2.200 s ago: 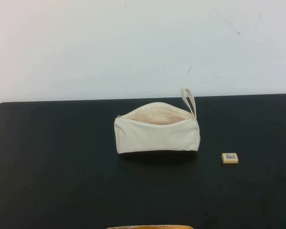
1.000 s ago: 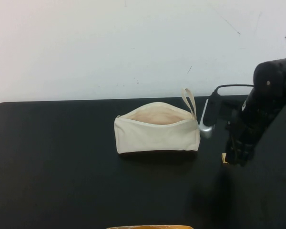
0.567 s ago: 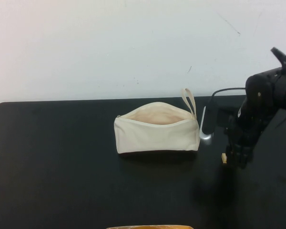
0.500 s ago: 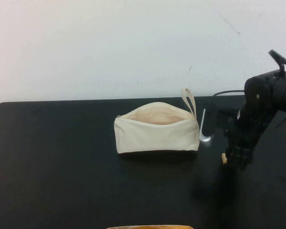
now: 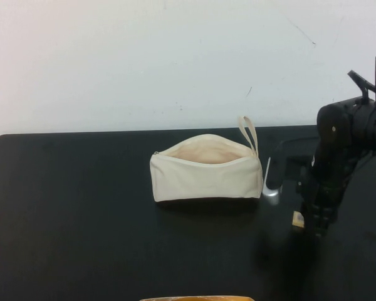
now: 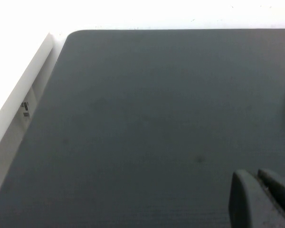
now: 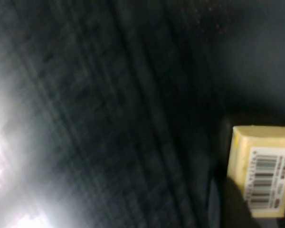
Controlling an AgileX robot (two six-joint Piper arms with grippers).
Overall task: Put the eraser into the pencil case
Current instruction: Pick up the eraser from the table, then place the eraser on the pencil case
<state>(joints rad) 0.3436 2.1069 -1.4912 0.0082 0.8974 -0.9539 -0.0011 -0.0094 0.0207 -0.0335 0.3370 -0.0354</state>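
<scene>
Eraser on the worktop, right of the pencil case. Small, light, stiff, grippy; take its short sides. Right gripper over it, jaws: cannot tell. Left gripper apart, jaws pressed together.

Only marking seen: a white barcode label on the top face of the eraser, right wrist view. Black bars run across the label; a row of small characters sits along one edge, too blurred to read. No digits made out.

High view: the eraser shows as a small tan block on the tabletop; label not resolved there.

Pencil case: plain cream fabric, no print, logo or tag lettering visible.

Left wrist view: a small dark mark at the tabletop edge near the white border, not legible as text.

No brand names or signs readable anywhere.
</scene>
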